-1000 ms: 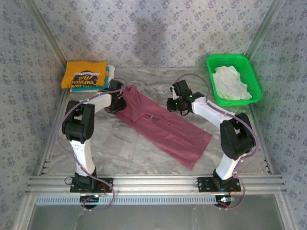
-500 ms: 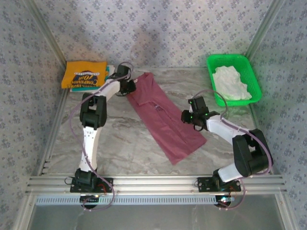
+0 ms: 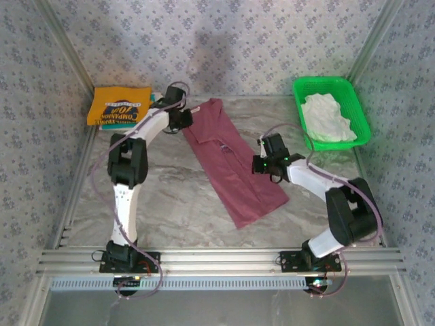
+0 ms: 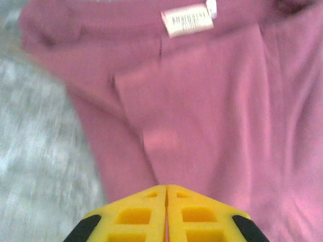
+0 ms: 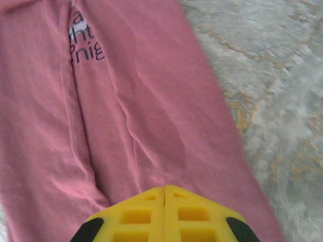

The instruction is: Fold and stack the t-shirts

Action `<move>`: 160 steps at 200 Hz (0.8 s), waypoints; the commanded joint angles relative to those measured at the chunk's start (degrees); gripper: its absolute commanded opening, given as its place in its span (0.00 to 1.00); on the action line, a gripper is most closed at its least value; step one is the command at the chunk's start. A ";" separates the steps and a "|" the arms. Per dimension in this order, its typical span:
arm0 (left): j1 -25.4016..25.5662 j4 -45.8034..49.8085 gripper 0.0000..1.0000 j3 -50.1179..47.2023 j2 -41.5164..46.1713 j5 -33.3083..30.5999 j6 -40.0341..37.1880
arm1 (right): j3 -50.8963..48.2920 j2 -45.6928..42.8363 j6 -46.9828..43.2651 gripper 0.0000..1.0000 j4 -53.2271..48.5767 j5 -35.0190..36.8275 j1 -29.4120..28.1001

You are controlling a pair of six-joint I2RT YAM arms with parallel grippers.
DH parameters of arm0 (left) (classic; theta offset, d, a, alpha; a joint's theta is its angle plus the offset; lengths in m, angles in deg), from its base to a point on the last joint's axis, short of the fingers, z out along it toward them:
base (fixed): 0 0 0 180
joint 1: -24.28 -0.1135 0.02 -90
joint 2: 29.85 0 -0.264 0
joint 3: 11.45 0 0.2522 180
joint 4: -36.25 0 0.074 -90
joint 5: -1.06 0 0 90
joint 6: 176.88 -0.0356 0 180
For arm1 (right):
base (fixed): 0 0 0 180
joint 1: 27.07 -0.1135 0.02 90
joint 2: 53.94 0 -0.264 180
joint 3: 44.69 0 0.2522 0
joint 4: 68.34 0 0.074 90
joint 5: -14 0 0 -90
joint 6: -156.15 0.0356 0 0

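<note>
Maroon shirt (image 3: 228,159) lies as a long folded strip, slantwise on the marble table (image 3: 170,204). The right gripper (image 3: 259,164), jaws together, sits at its right edge. The left gripper (image 3: 186,122), jaws together, is at the far collar end.

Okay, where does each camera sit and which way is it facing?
Top external: above and behind, facing down at the table; left arm and right arm show.
Left wrist: on the left arm, past the shut left gripper at the label.
Right wrist: on the right arm, past the shut right gripper at the print.
All share the maroon t-shirt.
</note>
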 commanded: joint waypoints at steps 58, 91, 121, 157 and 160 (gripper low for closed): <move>6.85 -12.28 0.00 -19.28 9.04 -2.71 5.81 | 10.41 14.61 -0.82 0.00 -7.96 0.47 2.06; 6.24 -9.82 0.00 -14.20 3.30 -0.99 6.26 | 9.90 16.12 -0.44 0.00 -8.21 -0.48 2.14; 5.90 -7.49 0.00 -9.19 -1.14 -1.60 5.64 | 7.83 15.95 0.67 0.00 -8.31 -0.89 1.23; 4.84 -5.40 0.00 -5.24 -4.87 -1.40 4.28 | 4.47 15.45 5.40 0.00 -7.74 -2.23 -0.19; 4.79 -5.33 0.00 -4.87 -5.07 -1.32 3.98 | 4.23 15.35 6.05 0.00 -7.69 -2.18 -0.49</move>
